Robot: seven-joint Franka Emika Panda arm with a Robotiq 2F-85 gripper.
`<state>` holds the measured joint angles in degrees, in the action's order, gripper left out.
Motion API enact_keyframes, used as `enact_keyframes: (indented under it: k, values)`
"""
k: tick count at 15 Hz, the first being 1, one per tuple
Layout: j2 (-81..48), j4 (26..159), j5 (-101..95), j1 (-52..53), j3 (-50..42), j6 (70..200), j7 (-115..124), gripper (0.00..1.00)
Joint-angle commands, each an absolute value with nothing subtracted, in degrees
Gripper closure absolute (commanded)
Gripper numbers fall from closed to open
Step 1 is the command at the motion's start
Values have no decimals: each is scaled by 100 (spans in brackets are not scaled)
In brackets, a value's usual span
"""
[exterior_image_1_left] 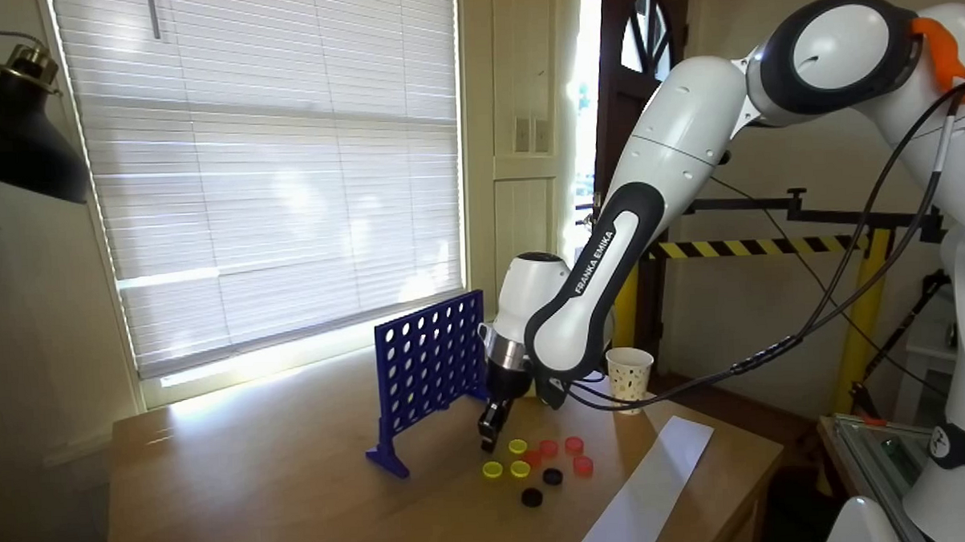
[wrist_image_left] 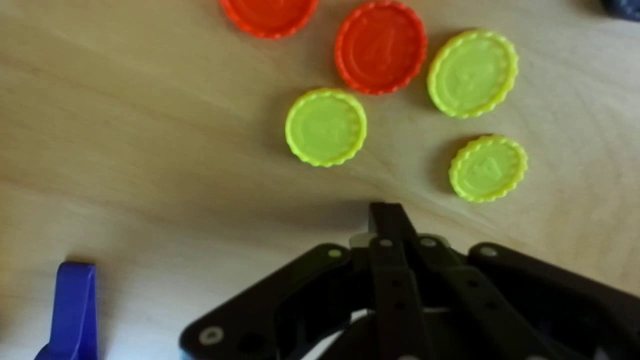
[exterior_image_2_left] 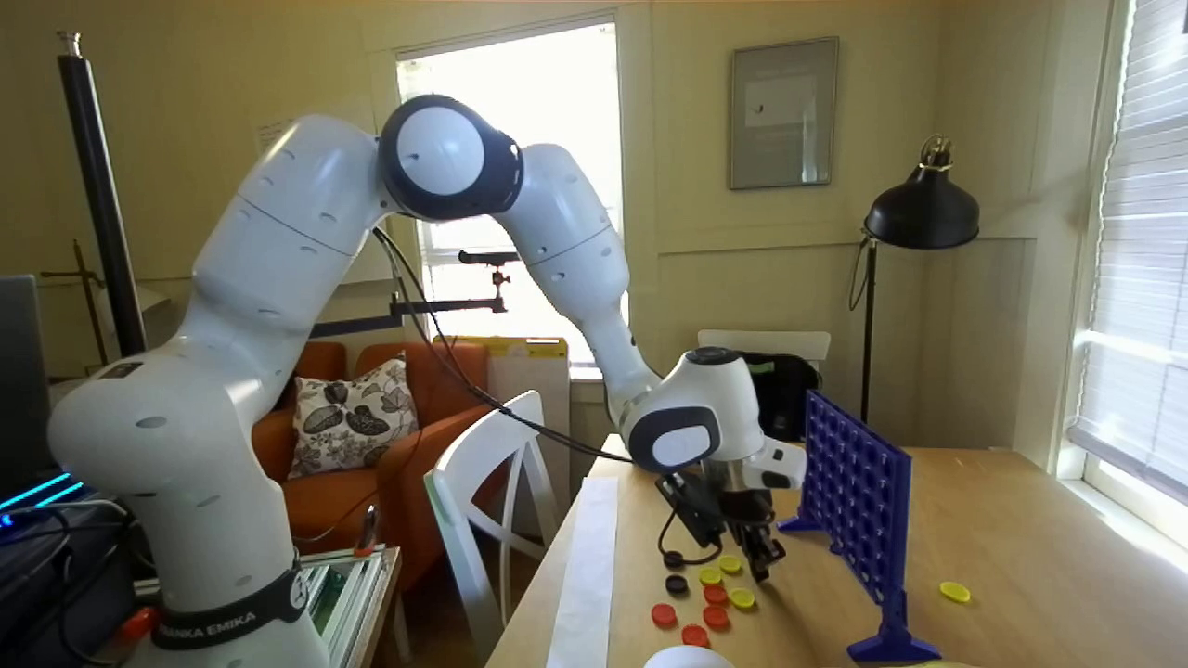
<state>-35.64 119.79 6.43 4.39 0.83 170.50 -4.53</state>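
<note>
In an exterior view, three yellow discs (exterior_image_1_left: 492, 470) lie on the table (exterior_image_1_left: 297, 478), just beside the claw (exterior_image_1_left: 487, 442), whose fingers (wrist_image_left: 387, 225) are together. Red discs (exterior_image_1_left: 583, 466) lie on the right, black discs (exterior_image_1_left: 531, 498) nearer; a blue grid (exterior_image_1_left: 430, 367) stands on the left.

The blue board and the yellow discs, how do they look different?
The blue board is big and stands upright; the yellow discs are small and lie flat. The board is a rectangle full of round holes; the discs are round with bumpy rims and no holes. Both are on the wooden table.
</note>
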Motion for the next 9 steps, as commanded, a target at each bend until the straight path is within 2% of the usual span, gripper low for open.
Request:
enact_keyframes:
  k: [1,3,9]
  values:
    - [-3575,11905,434,452,49,16964,-197,74]
    - [-3467,12031,406,522,-38,16975,-133,63]
    - [-3174,12411,341,639,-136,16818,-38,21]
